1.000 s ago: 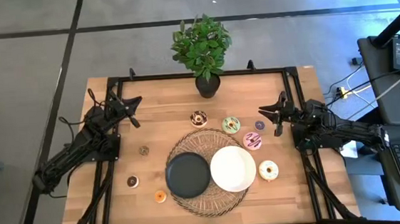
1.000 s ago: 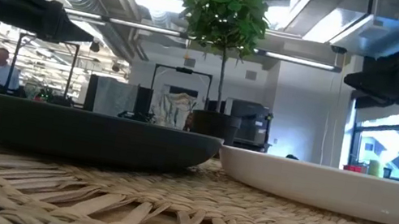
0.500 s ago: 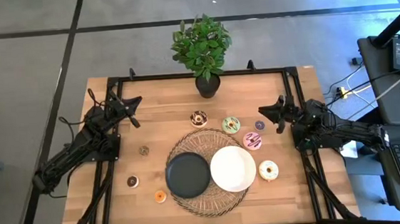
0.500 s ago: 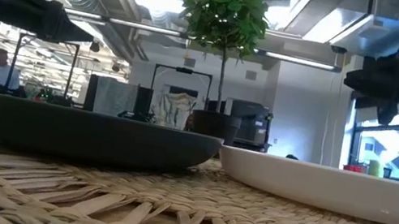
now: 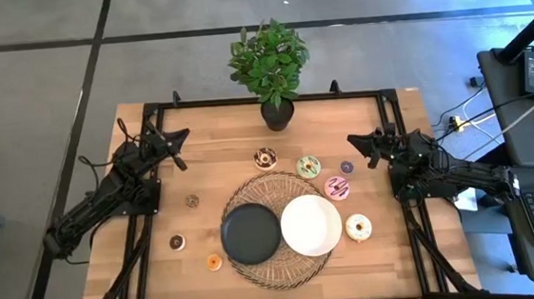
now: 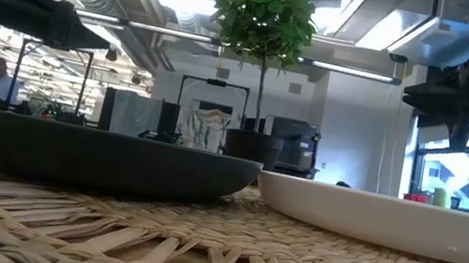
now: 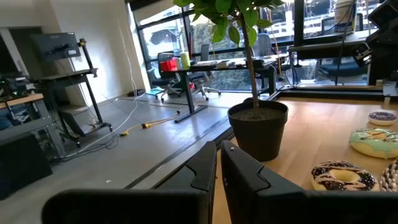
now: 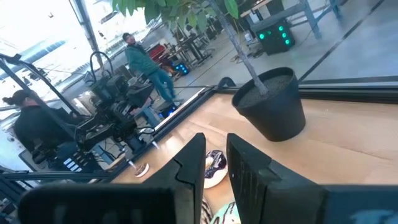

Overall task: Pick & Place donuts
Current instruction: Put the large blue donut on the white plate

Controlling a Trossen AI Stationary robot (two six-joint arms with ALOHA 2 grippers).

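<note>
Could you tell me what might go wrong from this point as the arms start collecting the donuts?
1. The right tool hovers close to the small purple donut and the pink donut, which lie close together; a grasp at one could nudge the other.
2. The potted plant stands just behind the chocolate donut; a reach there might brush its leaves or pot.
3. The left tool is nearly shut, so it would need to open before reaching the small donut.
</note>
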